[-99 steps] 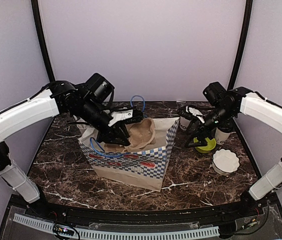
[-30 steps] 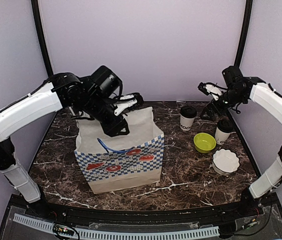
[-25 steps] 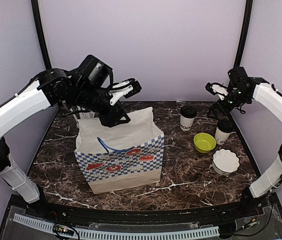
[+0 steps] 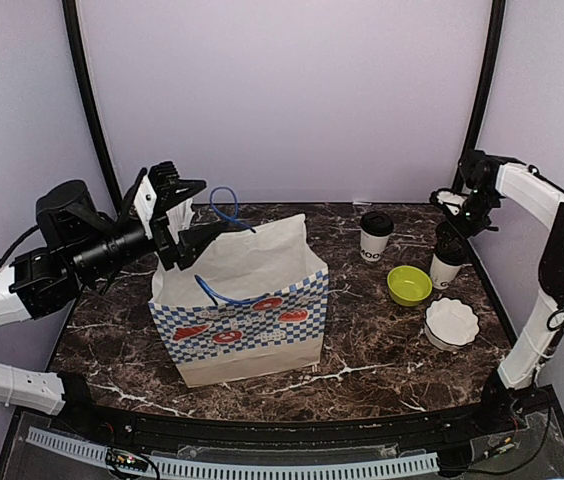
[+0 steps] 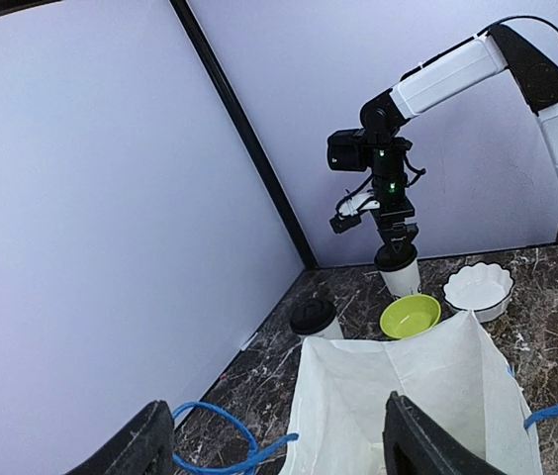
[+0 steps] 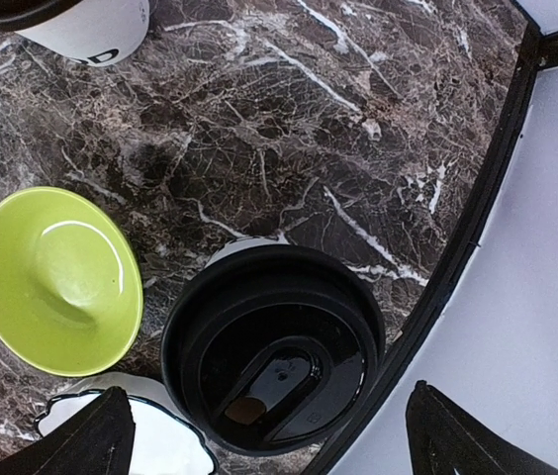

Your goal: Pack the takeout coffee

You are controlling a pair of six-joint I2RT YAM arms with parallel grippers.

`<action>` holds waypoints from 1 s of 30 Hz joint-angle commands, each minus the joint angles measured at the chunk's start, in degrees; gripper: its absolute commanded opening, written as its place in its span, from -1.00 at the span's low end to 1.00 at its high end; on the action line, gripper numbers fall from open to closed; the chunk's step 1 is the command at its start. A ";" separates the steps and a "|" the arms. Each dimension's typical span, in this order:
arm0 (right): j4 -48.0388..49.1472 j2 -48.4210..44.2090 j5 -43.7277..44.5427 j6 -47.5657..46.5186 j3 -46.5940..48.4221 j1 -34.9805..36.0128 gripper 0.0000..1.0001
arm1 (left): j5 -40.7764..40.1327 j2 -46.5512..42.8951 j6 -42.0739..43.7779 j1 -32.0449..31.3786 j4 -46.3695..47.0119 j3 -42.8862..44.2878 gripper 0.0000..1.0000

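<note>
Daylight shows on both sides of the black lid beneath the right gripper [image 6: 274,421], whose jaws are spread wide and hold nothing. That lid belongs to the outer cup [image 6: 271,346], which stands upright well to the right of the paper bag [image 4: 247,300]. The inner cup [image 4: 374,236] stands nearer the bag, and the lime-green bowl [image 4: 409,285] sits in front of the cups. The left gripper [image 5: 274,450] hovers at the bag's left rim, jaws apart and empty. Whether the cups are filled I cannot tell. Their paper walls would probably dent under a hard squeeze and the smooth lids could pop off, so the safer hold is gently around the wall just under the lid, keeping the cup upright.
</note>
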 commanded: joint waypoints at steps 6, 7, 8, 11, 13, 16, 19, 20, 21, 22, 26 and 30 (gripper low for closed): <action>-2.62 4.59 -1.06 1.99 3.97 -2.64 0.84 | -0.58 -1.28 0.51 0.34 3.92 -0.83 0.49; -2.83 5.09 -1.72 2.08 4.36 -2.76 0.83 | -0.63 -1.22 0.52 0.34 3.91 -0.83 0.49; -2.81 5.48 -2.48 2.21 4.74 -2.85 0.82 | -0.67 -1.13 0.63 0.30 3.96 -0.88 0.49; -3.10 6.59 -3.27 2.52 5.90 -3.39 0.80 | -0.68 -0.87 0.60 0.32 3.90 -0.84 0.49; -3.46 7.21 -3.84 2.58 6.45 -3.54 0.77 | -0.69 -0.77 0.65 0.28 3.89 -0.84 0.49; -3.81 7.80 -4.25 2.50 6.70 -3.63 0.74 | -0.77 -0.65 0.84 0.34 3.77 -0.85 0.49; -4.02 8.09 -4.64 2.51 6.85 -3.63 0.67 | -0.77 -0.56 1.14 0.34 3.52 -0.84 0.49; -4.18 8.14 -4.81 2.53 6.94 -3.63 0.64 | -0.77 -0.55 1.22 0.30 3.44 -0.88 0.49; -4.36 8.14 -4.91 2.61 7.03 -3.63 0.63 | -0.84 -0.50 1.35 0.33 3.36 -0.85 0.49; -4.55 8.22 -5.10 2.77 7.05 -3.63 0.62 | -0.89 -0.48 1.37 0.34 3.25 -0.80 0.49; -5.01 8.64 -5.18 3.05 6.44 -3.63 0.64 | -0.95 -0.45 1.55 0.26 2.95 -0.62 0.49; -5.57 9.17 -4.35 3.40 5.65 -3.63 0.65 | -1.12 -0.45 1.58 0.30 2.93 -0.57 0.49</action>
